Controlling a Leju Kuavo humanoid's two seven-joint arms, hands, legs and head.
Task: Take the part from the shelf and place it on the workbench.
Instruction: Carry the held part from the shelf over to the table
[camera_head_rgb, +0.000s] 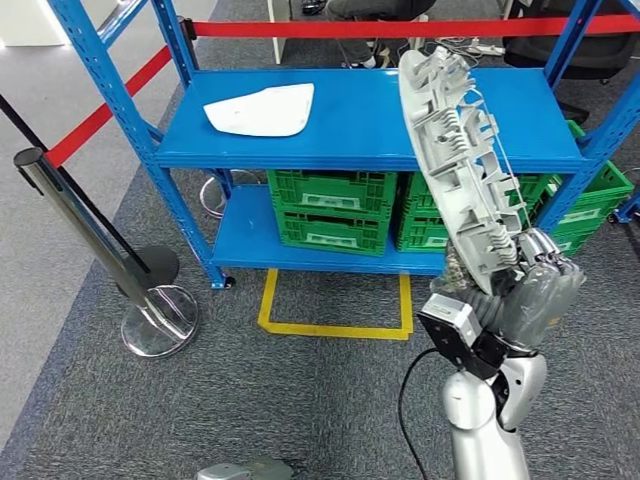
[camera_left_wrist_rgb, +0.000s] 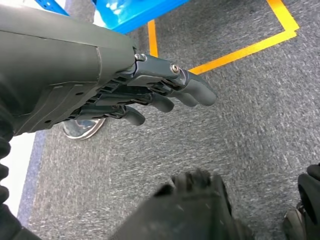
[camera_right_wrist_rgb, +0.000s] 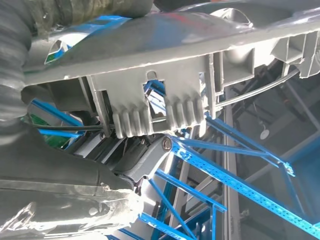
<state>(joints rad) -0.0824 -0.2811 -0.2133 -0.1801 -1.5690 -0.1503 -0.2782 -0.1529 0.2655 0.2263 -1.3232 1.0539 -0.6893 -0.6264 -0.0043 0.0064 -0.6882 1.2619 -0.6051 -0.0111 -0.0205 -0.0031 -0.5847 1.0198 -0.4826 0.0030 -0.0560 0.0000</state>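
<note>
Grey plastic part gripped upright by right hand, before blue shelf; left hand empty, fingers extended apart.

Grey ribbed part upright, off shelf.

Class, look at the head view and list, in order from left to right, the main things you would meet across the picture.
Stanchion post with its chrome base → white part on the top shelf → green crates on the lower shelf → grey ribbed part held up by the right hand.
</note>
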